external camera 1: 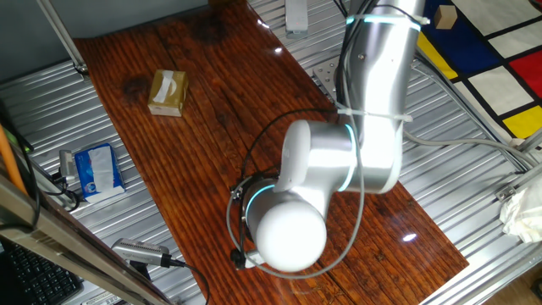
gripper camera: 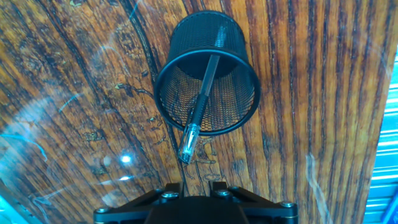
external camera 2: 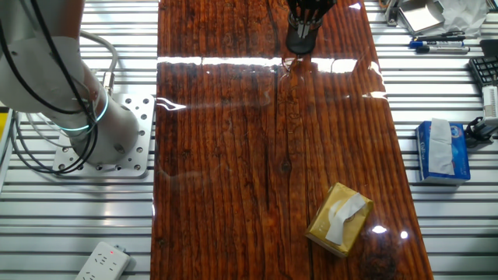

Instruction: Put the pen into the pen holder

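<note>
The pen (gripper camera: 202,102) already stands inside the pen holder (gripper camera: 180,46), a black mesh cup on the wooden tabletop (gripper camera: 311,93). It leans across the cup: its lower end goes down toward the bottom, and its clear tip rests over the near rim and points out toward the camera. It probably leans because the cup is wider than the pen is thick.

The tool (gripper camera: 193,191) hovers above the cup, apart from the pen. Only its black base shows at the lower edge of the hand view, so whether the jaws are open cannot be told. Nothing else is seen in the cup. The task looks practically finished.
</note>
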Motion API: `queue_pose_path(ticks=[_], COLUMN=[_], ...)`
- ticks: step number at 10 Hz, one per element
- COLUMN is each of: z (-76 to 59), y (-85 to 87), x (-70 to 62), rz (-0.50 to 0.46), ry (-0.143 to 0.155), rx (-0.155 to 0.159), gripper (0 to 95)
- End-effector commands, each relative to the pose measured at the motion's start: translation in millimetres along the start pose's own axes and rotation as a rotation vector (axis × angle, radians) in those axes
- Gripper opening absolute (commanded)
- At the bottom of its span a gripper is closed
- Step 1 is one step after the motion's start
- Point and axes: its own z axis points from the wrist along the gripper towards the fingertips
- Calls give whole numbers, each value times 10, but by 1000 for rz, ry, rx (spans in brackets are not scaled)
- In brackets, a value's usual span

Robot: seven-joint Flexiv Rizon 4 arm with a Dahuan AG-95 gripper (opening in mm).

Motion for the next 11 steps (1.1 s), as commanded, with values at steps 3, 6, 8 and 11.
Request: queue_pose_path(ticks=[3, 6, 8, 11], z=[10, 8, 8, 7], y=[1, -2, -4, -4], x=[4, 2, 0, -1], rz=[14, 30, 29, 35], ry=[-31, -40, -45, -54], rx=[16, 21, 23, 24], gripper=[0, 0, 0, 0])
